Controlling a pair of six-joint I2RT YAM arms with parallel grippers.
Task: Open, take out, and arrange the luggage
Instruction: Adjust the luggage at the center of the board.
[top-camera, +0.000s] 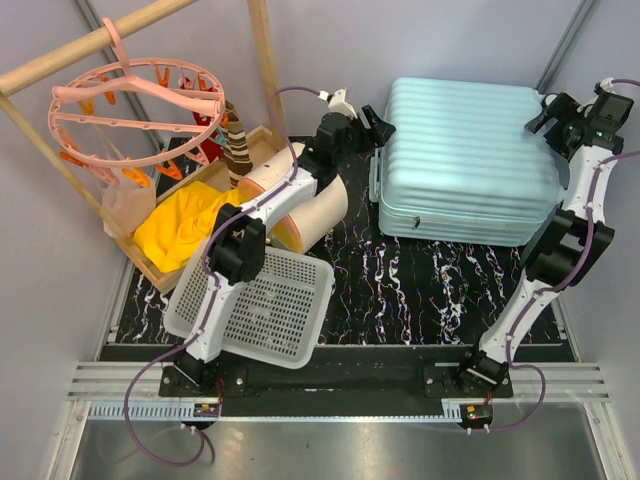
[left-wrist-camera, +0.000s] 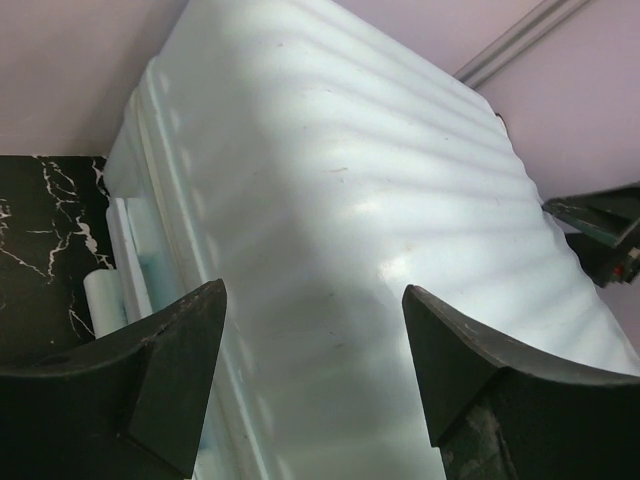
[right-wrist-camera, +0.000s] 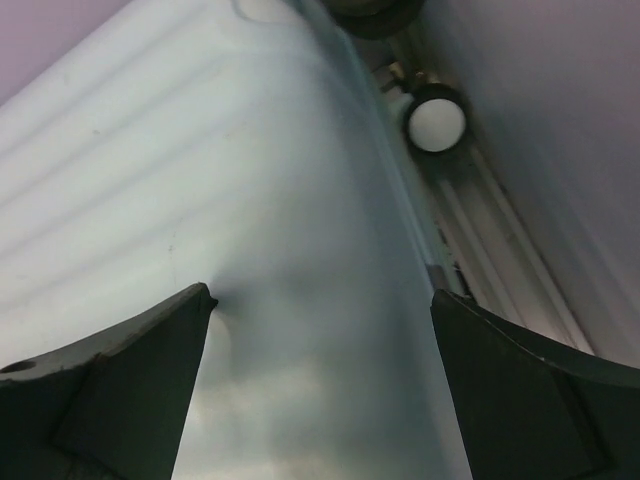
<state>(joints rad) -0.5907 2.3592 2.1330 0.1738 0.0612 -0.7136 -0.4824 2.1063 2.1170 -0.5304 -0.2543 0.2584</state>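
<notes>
The luggage (top-camera: 462, 160) is a pale mint-blue ribbed suitcase lying flat and closed at the back right of the black marbled mat. My left gripper (top-camera: 378, 127) hovers at its left edge. In the left wrist view this gripper (left-wrist-camera: 312, 300) is open, with the ribbed shell (left-wrist-camera: 340, 200) filling the gap between the fingers. My right gripper (top-camera: 548, 115) is at the suitcase's right back corner. Seen from the right wrist, it (right-wrist-camera: 322, 305) is open wide over the shell (right-wrist-camera: 200, 180), its left fingertip (right-wrist-camera: 195, 305) close against it. A white wheel (right-wrist-camera: 436, 122) shows beyond.
A white perforated basket (top-camera: 255, 305) lies tilted at the front left. A cream-and-orange cylinder lies beside the left arm. A yellow cloth (top-camera: 185, 225) lies in a wooden tray, under a pink peg hanger (top-camera: 140, 100). Grey walls stand close around the mat (top-camera: 430, 285).
</notes>
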